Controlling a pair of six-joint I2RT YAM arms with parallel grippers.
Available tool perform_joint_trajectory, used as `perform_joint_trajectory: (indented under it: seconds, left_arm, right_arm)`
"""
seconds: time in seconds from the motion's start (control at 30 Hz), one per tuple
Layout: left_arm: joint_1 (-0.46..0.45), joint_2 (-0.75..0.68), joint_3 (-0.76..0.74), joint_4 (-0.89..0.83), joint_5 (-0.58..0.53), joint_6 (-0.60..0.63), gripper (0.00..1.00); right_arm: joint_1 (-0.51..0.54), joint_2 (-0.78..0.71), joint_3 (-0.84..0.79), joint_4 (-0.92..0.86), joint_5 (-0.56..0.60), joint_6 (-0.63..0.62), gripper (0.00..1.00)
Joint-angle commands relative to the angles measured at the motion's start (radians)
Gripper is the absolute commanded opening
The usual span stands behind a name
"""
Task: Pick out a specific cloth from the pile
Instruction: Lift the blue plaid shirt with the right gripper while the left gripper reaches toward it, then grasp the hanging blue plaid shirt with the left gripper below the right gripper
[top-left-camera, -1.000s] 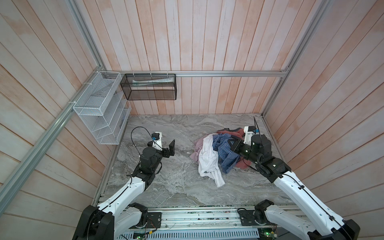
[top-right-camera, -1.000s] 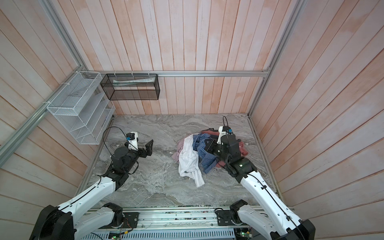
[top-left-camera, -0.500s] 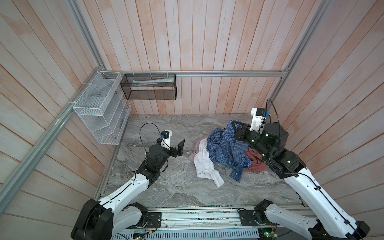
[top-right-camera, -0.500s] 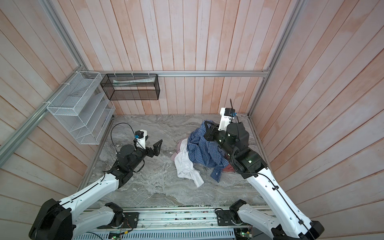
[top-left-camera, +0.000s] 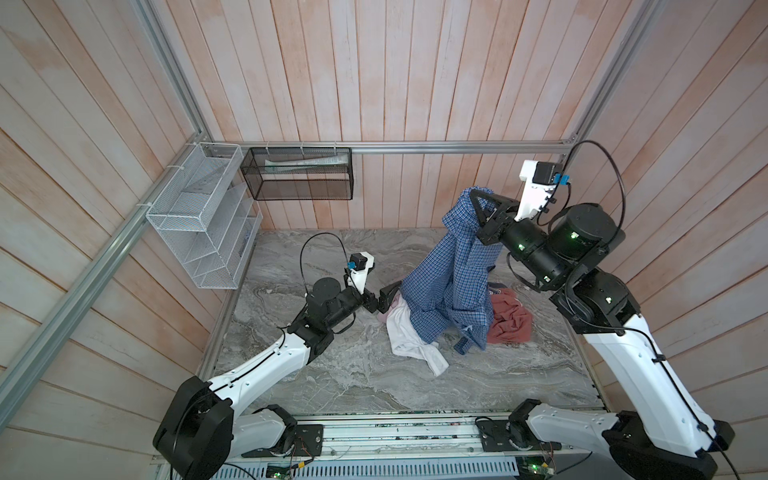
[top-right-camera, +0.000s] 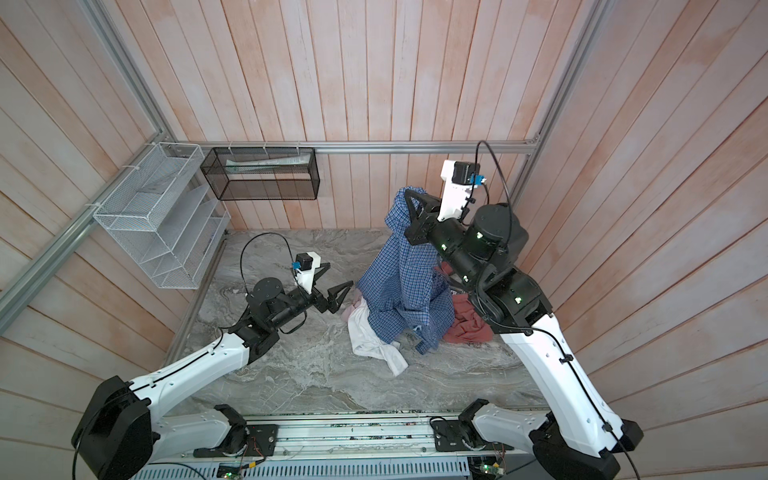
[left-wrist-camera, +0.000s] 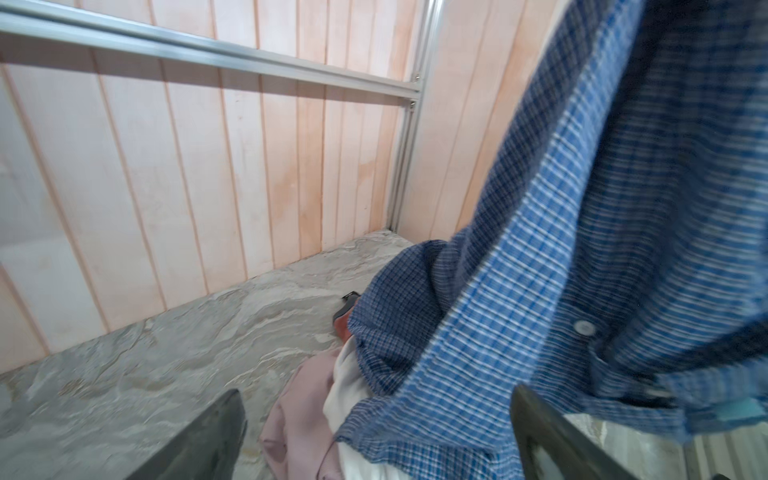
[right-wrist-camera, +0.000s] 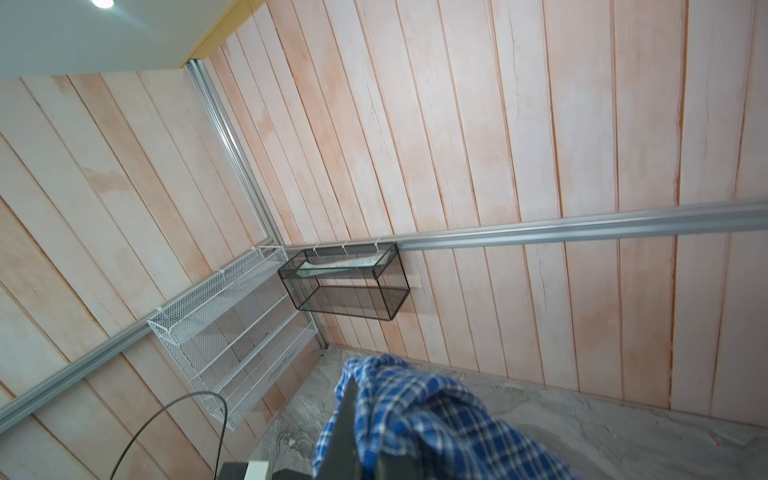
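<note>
The left gripper (left-wrist-camera: 376, 392) sits low over the counter (top-left-camera: 332, 374), spread wide and holding nothing. Just ahead of its jaws is the near edge of the pile (top-left-camera: 511, 322), where a white garment (top-left-camera: 405, 336) and a pink-mauve piece (left-wrist-camera: 299, 415) lie. Beyond them the cloth (top-left-camera: 449, 274) hangs in a tall drape, its lower folds resting on the pile. Higher and farther off, the right gripper (top-left-camera: 476, 195) is clamped tight on the cloth's topmost bunch.
</note>
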Motion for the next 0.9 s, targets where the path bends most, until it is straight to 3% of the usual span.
perform_joint_trajectory:
  seconds: [0.0,0.23,0.63,0.8,0.87]
  left_arm:
    - [-0.028,0.005,0.034,0.061,0.057,0.021,1.00]
    - [-0.045,0.030,0.047,0.143,0.094,-0.044,1.00]
    - [-0.105,0.339,0.293,0.295,0.187,-0.132,1.00]
    - [-0.112,0.446,0.364,0.346,0.077,-0.168,1.00]
    - [-0.112,0.477,0.380,0.398,0.098,-0.178,1.00]
  right_arm:
    - [0.004,0.048,0.112,-0.020,-0.038,-0.093,0.00]
    - [0.004,0.144,0.241,0.014,-0.203,-0.083,0.00]
    - [0.005,0.248,0.418,0.065,-0.341,-0.005,0.00]
    - [0.006,0.246,0.411,0.093,-0.407,0.039,0.00]
    - [0.006,0.234,0.396,0.104,-0.420,0.047,0.00]
